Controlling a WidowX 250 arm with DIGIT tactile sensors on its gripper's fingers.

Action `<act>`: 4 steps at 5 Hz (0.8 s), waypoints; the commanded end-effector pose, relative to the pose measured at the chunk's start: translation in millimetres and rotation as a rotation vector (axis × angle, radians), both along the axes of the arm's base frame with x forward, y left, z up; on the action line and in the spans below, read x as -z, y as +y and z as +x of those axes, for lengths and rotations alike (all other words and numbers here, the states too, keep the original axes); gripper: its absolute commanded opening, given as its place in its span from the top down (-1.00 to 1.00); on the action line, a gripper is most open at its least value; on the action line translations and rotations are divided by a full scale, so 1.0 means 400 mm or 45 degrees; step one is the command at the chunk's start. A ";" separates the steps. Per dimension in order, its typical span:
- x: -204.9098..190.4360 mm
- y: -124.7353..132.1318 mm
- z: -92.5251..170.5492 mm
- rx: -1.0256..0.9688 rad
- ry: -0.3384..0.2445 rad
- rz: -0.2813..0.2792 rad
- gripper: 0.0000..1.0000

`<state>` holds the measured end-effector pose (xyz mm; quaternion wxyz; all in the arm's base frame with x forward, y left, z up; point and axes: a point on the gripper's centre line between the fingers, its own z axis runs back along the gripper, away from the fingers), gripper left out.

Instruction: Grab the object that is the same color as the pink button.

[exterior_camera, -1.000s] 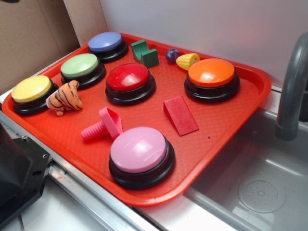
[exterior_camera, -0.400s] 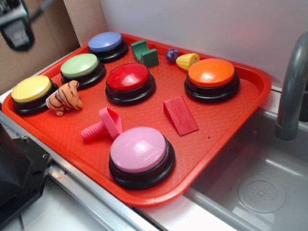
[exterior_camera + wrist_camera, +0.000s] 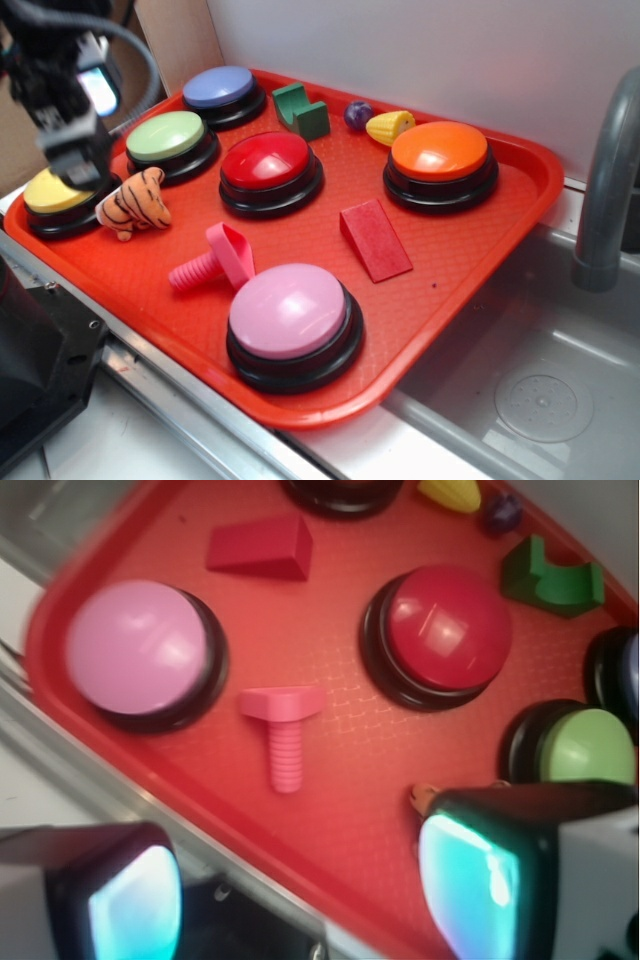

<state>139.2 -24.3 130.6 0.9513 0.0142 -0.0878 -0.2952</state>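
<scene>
- on the red tray (image 3: 500,235), front half: pink bolt (image 3: 212,259) lies on its side, head just beside the pink button (image 3: 291,322), shaft pointing toward the tray's near-left edge. untouched.
- end effector (image 3: 72,150) hangs above the tray's left end, over the yellow button (image 3: 55,190) and near the tiger toy (image 3: 135,202); well apart from the bolt. wrist view shows the two fingers spread wide with nothing between them, so open and empty.
- risk: bolt is small and round-shafted; a closing pinch off-centre could roll it or squirt it out.
- risk: coming down too close to the pink button, one finger may land on the dome or its black base and block closure.
- risk: red wedge (image 3: 375,240) sits on the button's other side; a colour mix-up would send the arm there.
- risk: tiger toy could be brushed on the way across.
</scene>
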 end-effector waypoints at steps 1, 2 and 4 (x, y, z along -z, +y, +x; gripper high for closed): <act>0.143 -0.011 0.064 0.022 -0.069 -0.007 -1.00; 0.192 -0.015 0.074 0.029 -0.053 -0.017 -1.00; 0.272 -0.019 0.089 0.050 -0.014 -0.040 -1.00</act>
